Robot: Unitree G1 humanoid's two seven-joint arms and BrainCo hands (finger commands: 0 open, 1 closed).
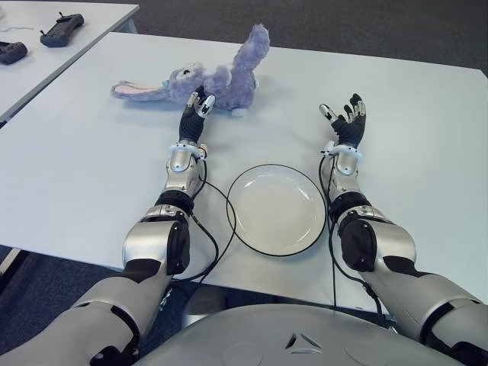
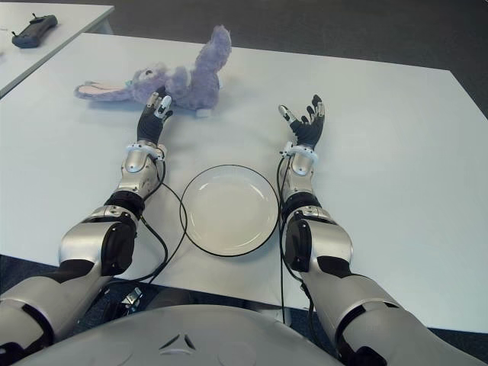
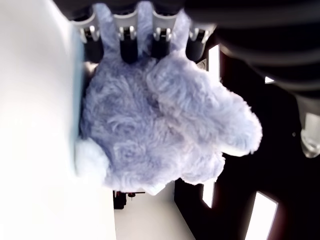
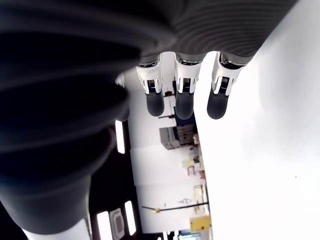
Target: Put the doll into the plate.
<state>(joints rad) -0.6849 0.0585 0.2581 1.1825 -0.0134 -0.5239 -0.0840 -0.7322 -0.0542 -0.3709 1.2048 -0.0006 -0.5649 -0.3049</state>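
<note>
Reaching forward from my station, I have the left robot hand (image 1: pixel 197 107) at the near side of the doll (image 1: pixel 200 77), a purple plush rabbit lying on its side on the white tabletop (image 1: pixel 91 168). My left wrist view shows the fingers (image 3: pixel 129 42) extended into the fur of the doll's body, touching it; I cannot confirm a closed grasp, and the fingers read as spread rather than curled. The doll lies at the far side of the tabletop, well apart from the plate (image 1: pixel 276 209), with its long ears pointing toward the robot's left and one limb raised. The white plate sits near the front edge, between the two forearms. I see the right robot hand (image 1: pixel 345 117) to the right of the plate and beyond it, fingers (image 4: pixel 183 95) spread and straight, holding nothing.
</note>
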